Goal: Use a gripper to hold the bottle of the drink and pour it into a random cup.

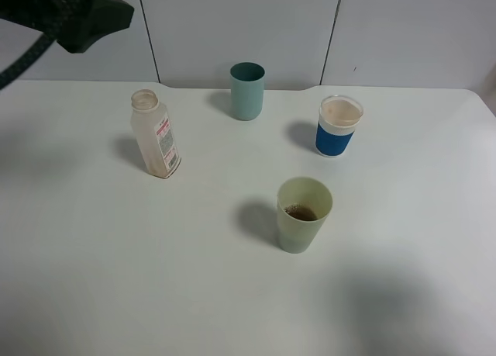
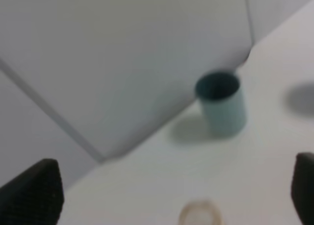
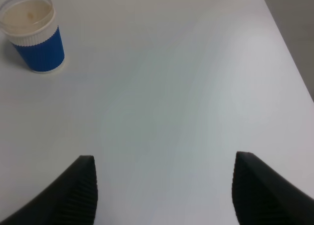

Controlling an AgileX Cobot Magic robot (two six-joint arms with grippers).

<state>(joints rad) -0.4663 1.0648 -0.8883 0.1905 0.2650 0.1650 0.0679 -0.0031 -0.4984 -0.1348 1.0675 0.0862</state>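
The bottle of the drink (image 1: pixel 155 135) stands capless on the white table at the left, with a white and red label and a brownish film inside. Its mouth (image 2: pixel 200 215) shows blurred at the edge of the left wrist view. My left gripper (image 2: pixel 174 186) hangs above and behind it, open wide with nothing between its dark fingers. Only the black left arm (image 1: pixel 77 15) shows at the top left of the high view. The pale yellow-green cup (image 1: pixel 303 214) stands in front of centre with brown liquid in it. My right gripper (image 3: pixel 165 176) is open over bare table.
A dark teal cup (image 1: pixel 247 91) stands at the back centre near the wall, also seen as the teal cup (image 2: pixel 221 102). A blue-banded white cup (image 1: pixel 339 126) is at the back right, and the right wrist view shows it too (image 3: pixel 34 34). The table's right edge (image 3: pixel 289 53) lies near the right gripper.
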